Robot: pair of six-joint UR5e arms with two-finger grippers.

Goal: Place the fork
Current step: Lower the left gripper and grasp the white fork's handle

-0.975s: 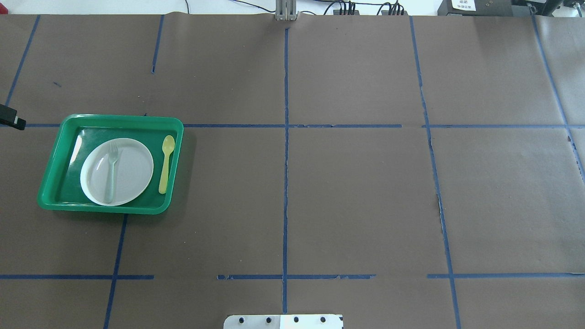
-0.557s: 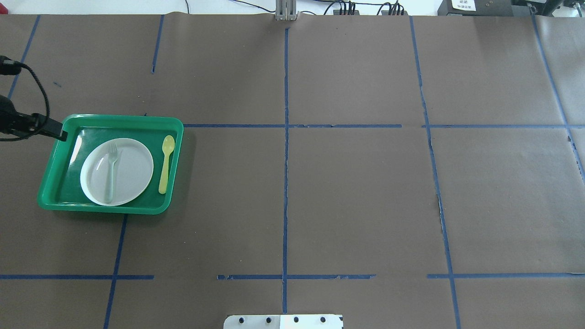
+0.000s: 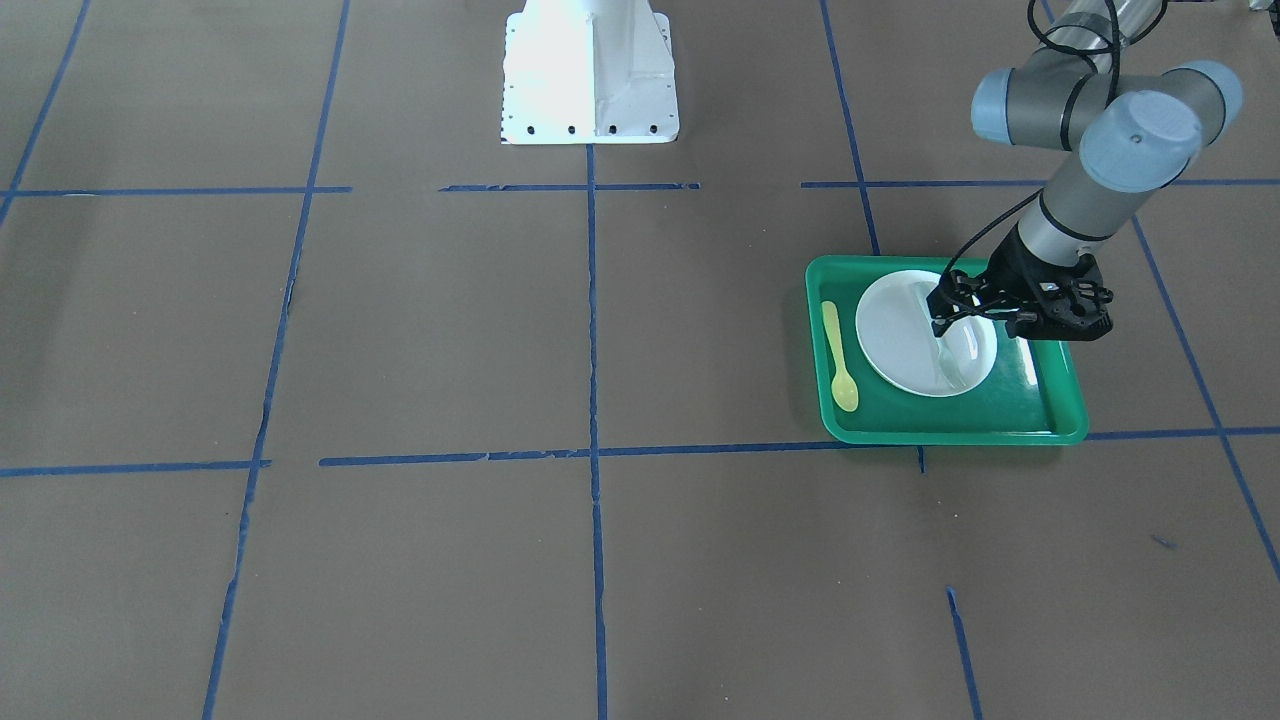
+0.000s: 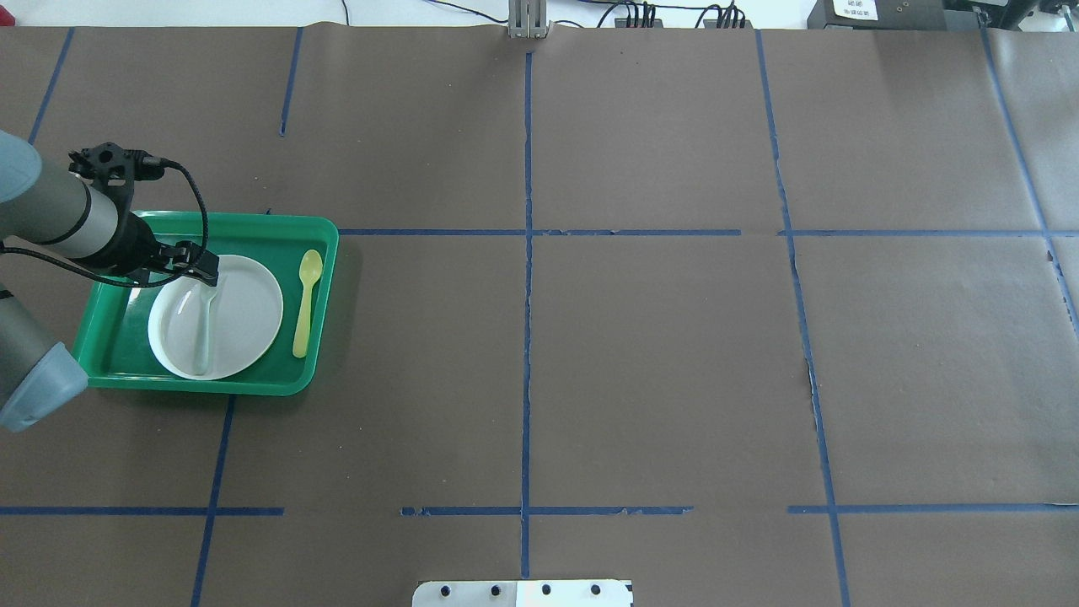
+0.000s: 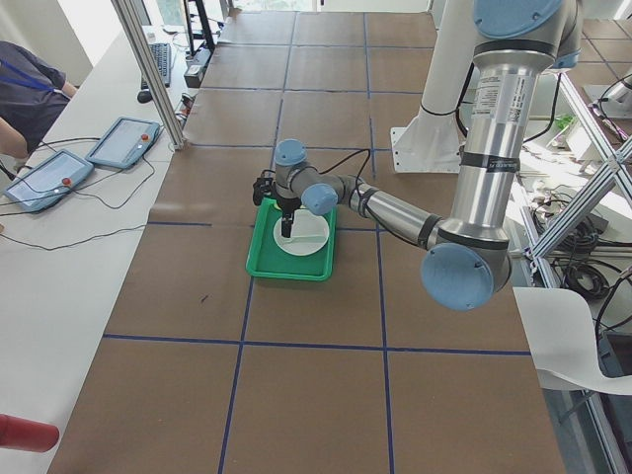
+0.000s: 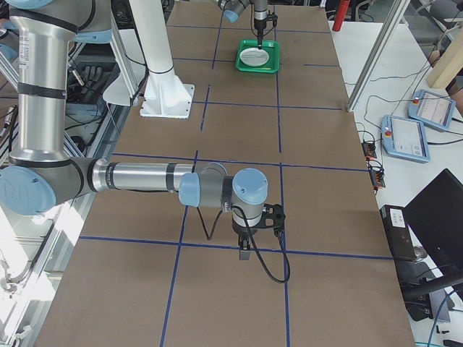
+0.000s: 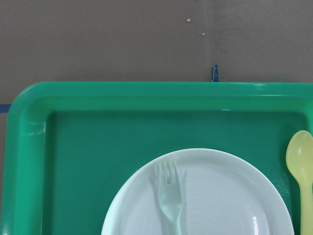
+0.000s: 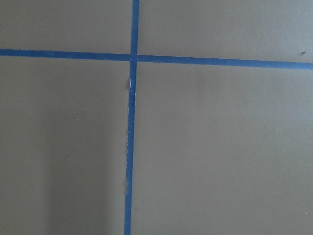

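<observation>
The pale translucent fork lies on the white plate in the green tray, tines toward the far side. My left gripper hovers over the fork's tine end, which it hides from overhead; its fingers are open and hold nothing. In the front view it stands over the plate and fork. The left wrist view shows the fork lying free on the plate. My right gripper shows only in the right side view, far from the tray; I cannot tell its state.
A yellow spoon lies in the tray to the right of the plate, but to its left in the front view. The brown table bears blue tape lines. The robot base stands at the table's near edge.
My left arm has come in from the left edge and moved right over the tray, to above the fork's tines. The fork, plate and spoon have not moved.
</observation>
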